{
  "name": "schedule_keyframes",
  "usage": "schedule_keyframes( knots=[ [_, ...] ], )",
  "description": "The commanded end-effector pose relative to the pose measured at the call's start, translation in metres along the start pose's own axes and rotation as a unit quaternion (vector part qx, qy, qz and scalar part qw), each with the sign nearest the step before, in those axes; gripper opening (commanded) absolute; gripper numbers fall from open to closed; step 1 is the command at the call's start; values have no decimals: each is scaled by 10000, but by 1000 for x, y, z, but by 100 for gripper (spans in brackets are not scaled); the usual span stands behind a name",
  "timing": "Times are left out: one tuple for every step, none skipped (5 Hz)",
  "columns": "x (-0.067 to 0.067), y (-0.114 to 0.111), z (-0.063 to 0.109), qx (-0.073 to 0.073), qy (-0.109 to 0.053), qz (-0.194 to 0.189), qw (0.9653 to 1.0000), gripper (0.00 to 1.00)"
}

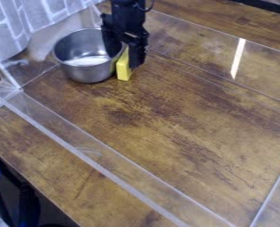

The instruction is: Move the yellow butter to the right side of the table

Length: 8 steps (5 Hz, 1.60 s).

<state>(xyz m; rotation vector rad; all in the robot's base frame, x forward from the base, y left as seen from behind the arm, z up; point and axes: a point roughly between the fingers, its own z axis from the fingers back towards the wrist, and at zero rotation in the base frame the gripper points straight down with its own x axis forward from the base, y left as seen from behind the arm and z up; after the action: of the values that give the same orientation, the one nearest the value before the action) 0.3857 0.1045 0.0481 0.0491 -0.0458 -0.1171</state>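
1. Worn brown wood grain covers the tabletop, with a clear plastic rim along its edge.
2. Near the tabletop's upper-left corner sits a round steel bowl (shiny inside, too).
3. Just beside the bowl, on its right, the yellow butter rests on the wood, partly hidden by the gripper.
4. Dark and reaching in from above, the gripper has its jaws spread wide, over the butter's upper end.
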Motion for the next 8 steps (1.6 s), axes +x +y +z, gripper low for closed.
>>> schedule_keyframes(
  knots=[
    [6, 9, 18, 104, -309, 132, 9994, 100],
    [10, 9, 7, 57, -277, 126, 9995, 100],
    [12, 9, -5, 16, -244, 119, 9996, 100],
    [14, 9, -12, -25, -232, 125, 9996, 0],
    [15, 9, -16, -39, -227, 124, 9997, 0],
    [16, 9, -17, -33, -219, 119, 9997, 0],
    [16, 9, -19, -28, -210, 113, 9997, 0],
    [16, 9, -20, -22, -200, 108, 9997, 0]
  ],
)
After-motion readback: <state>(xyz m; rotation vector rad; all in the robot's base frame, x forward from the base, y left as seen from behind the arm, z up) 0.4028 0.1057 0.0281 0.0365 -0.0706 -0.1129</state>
